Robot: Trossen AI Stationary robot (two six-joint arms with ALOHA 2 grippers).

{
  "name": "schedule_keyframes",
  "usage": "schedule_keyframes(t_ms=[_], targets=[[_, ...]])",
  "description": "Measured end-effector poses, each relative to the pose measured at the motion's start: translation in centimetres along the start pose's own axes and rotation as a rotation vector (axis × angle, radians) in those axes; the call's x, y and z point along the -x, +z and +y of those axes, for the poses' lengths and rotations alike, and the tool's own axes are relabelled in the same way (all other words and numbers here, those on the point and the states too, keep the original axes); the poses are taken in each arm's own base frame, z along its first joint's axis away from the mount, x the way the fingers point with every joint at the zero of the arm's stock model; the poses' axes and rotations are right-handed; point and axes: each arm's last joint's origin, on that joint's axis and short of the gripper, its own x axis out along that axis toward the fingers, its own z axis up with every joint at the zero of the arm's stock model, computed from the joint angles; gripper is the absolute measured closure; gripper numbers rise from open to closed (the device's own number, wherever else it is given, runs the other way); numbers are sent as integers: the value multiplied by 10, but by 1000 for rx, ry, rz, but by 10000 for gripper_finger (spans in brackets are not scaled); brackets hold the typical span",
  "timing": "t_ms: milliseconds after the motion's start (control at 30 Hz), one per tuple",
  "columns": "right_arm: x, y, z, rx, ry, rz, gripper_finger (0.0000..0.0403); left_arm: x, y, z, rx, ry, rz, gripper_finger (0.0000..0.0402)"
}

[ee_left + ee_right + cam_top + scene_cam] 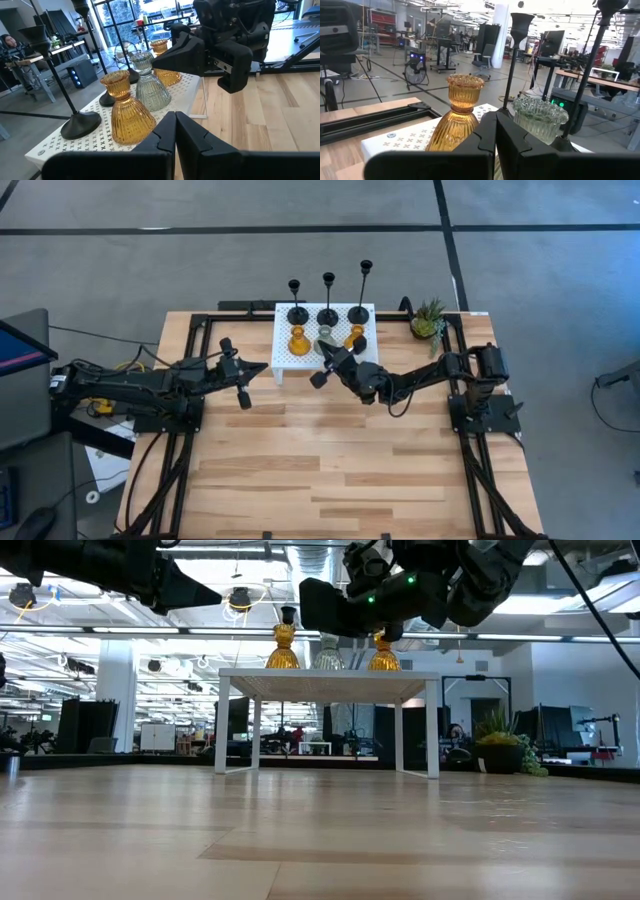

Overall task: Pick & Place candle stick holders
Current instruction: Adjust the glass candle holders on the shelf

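Note:
A white perforated stand (283, 360) at the table's far middle carries six candle stick holders. Three thin black ones (328, 310) stand in its back row. In front stand an amber glass one (298, 340), a grey-green one (325, 337) and a second amber one (355, 335), each on its base. My right gripper (327, 353) is shut and empty at the stand's near edge, pointing at the grey-green holder (540, 117) just short of it. My left gripper (262, 368) is shut and empty, hovering left of the stand.
A small potted green plant (428, 318) stands at the far right corner, right of the stand. Black frame rails run along the table's left, right and far edges. Bare wooden table top (330, 470) lies between the arms and the near edge.

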Motion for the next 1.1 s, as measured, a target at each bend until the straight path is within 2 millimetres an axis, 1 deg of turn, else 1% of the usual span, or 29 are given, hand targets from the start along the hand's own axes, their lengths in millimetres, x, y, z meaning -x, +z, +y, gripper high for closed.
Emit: schedule_keyframes(t_ms=[167,800,1100], targets=[[0,0,0,0,-6,1,403,0,0,0,0,0,0,394],[-1,-1,-5,11,-116,22,403,0,0,0,0,1,-1,394],[-1,-1,-5,11,-117,22,403,0,0,0,0,1,-1,394]])
